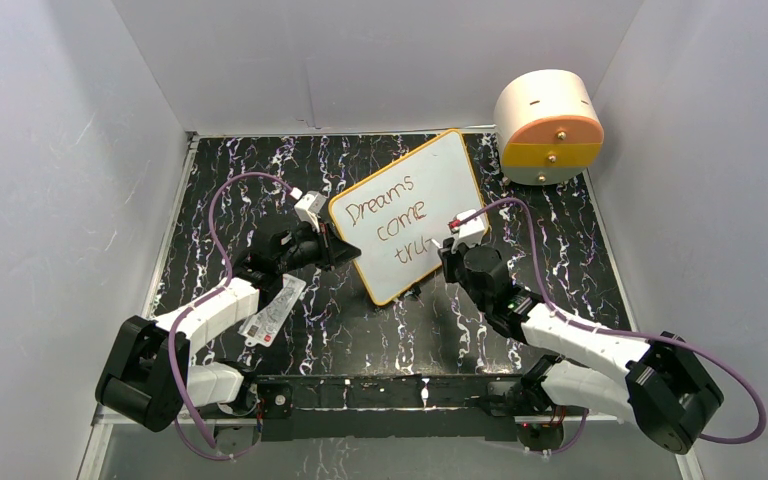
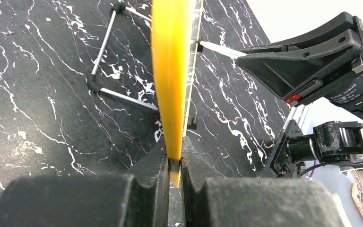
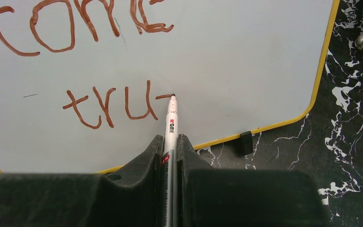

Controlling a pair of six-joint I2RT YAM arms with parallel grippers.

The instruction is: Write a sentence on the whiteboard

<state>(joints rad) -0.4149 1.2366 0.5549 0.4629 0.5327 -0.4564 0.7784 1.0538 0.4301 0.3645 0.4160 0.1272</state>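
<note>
The whiteboard (image 1: 430, 190), white with an orange-yellow frame, stands tilted at the table's middle. Its reddish-brown sentence (image 1: 392, 215) reads "Dreams come tru", with a short stroke after the u. My left gripper (image 1: 335, 243) is shut on the whiteboard's left edge (image 2: 172, 94), seen edge-on in the left wrist view. My right gripper (image 1: 452, 243) is shut on a white marker (image 3: 170, 124). The marker tip touches the board at the end of that short stroke, right of "tru" (image 3: 108, 108).
A round cream and orange drawer box (image 1: 548, 128) stands at the back right. A small white printed card (image 1: 274, 311) lies by my left arm. The board's wire stand (image 2: 105, 87) rests on the black marbled table (image 1: 580, 250). Grey walls enclose the table.
</note>
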